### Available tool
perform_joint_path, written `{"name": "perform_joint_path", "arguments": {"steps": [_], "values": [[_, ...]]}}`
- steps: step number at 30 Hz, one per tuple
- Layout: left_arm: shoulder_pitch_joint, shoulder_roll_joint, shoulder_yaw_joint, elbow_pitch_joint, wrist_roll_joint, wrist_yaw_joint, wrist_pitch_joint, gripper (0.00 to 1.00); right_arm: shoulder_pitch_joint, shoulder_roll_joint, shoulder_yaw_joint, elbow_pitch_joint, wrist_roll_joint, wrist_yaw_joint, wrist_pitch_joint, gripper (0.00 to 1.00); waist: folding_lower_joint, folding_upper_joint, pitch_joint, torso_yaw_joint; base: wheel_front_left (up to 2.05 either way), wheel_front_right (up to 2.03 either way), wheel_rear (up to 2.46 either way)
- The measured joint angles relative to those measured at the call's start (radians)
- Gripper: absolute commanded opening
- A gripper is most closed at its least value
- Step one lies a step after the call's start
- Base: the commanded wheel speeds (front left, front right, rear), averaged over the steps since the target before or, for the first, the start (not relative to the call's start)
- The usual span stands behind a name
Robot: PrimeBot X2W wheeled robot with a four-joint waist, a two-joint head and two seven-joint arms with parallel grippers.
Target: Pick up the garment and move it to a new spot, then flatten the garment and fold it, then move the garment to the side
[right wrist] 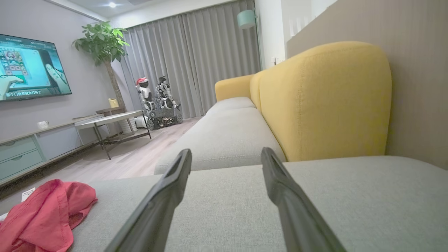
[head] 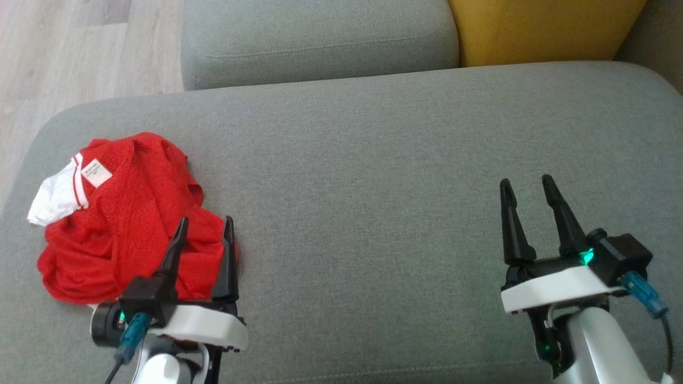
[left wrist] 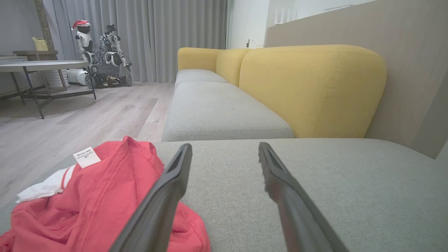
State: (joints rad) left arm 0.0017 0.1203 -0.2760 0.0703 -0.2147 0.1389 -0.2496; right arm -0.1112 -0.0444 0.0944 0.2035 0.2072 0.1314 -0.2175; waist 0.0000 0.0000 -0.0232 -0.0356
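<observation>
Red mesh garment [head: 122,224] lies bunched up on the grey sofa seat [head: 373,160], its white collar [head: 56,194] and label [head: 96,173] on the side nearest the wooden floor [head: 64,48]. Left gripper [head: 205,221] is right at the garment's near edge, fingers spread, pinching nothing. Right gripper [head: 525,181] is well apart from the garment over bare cushion, spread wide too. Beyond the garment sit a second grey cushion [head: 320,42] and a yellow backrest [head: 533,26]
</observation>
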Motion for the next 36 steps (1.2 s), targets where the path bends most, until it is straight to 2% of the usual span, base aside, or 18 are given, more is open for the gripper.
{"name": "perform_joint_path", "arguments": {"steps": [8,14,19,25,36], "values": [[0.000,-0.040,0.061,0.035,0.042,-0.062,0.000,1.00,0.000,0.000,-0.001,0.031,0.002,0.000,0.008,1.00,0.0000,0.0000,-0.004,-0.006,0.00,0.00,0.00],[0.000,-0.057,0.085,0.039,0.058,-0.084,0.000,1.00,0.000,0.000,0.000,0.033,-0.009,0.000,0.008,1.00,0.0000,0.0000,-0.006,-0.005,0.00,0.00,0.00],[0.000,-0.063,0.104,0.045,0.073,-0.095,0.000,1.00,0.000,0.000,0.028,0.032,-0.015,0.000,0.008,1.00,0.0000,0.0000,-0.006,0.024,0.00,0.00,0.00],[0.000,-0.067,0.132,0.047,0.090,-0.089,0.000,1.00,0.001,-0.001,0.072,0.029,-0.015,0.000,0.011,1.00,0.0000,0.0000,-0.009,0.088,0.00,0.00,0.00],[0.026,-0.070,0.180,0.031,0.099,-0.077,-0.003,1.00,0.002,-0.001,0.136,0.031,-0.013,0.000,0.024,1.00,0.0000,0.0000,-0.020,0.272,0.00,0.00,0.00]]}}
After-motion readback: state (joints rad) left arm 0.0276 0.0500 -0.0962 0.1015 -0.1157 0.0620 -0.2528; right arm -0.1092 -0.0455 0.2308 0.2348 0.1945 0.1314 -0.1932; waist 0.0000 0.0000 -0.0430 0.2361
